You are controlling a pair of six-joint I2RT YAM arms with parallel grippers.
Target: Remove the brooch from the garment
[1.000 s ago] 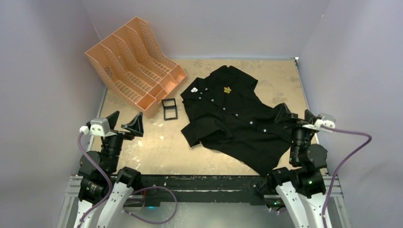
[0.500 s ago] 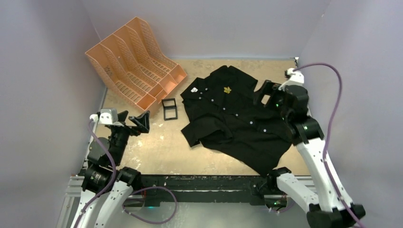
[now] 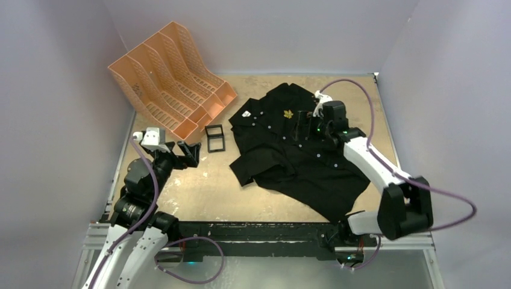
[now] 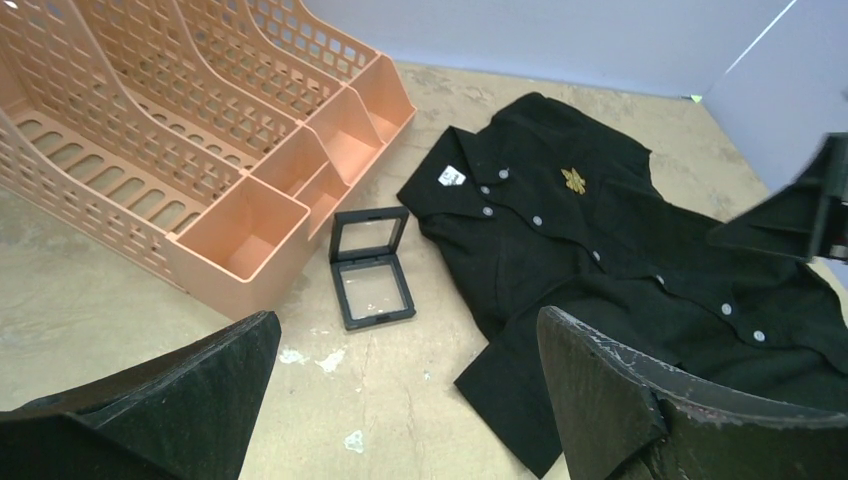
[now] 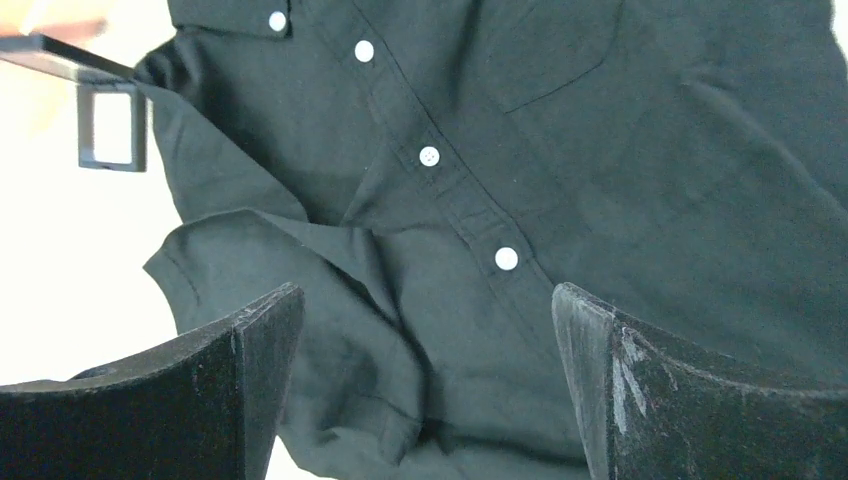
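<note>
The black shirt (image 3: 289, 150) lies spread out on the table, collar at the far left. The gold leaf brooch (image 3: 288, 114) is pinned on its chest; it also shows in the left wrist view (image 4: 573, 180). My right gripper (image 3: 305, 127) is open above the shirt, just right of the brooch and a little nearer. In the right wrist view (image 5: 425, 300) its fingers frame the button placket (image 5: 430, 156), and the brooch is out of view. My left gripper (image 3: 182, 152) is open and empty over bare table left of the shirt (image 4: 620, 260).
An orange multi-slot file rack (image 3: 172, 81) stands at the back left. A small open black display box (image 3: 214, 138) lies between the rack and the shirt, also seen in the left wrist view (image 4: 370, 270). Grey walls enclose the table.
My right arm has swung from the table's right side to above the shirt beside the brooch. My left gripper has moved down and to the right.
</note>
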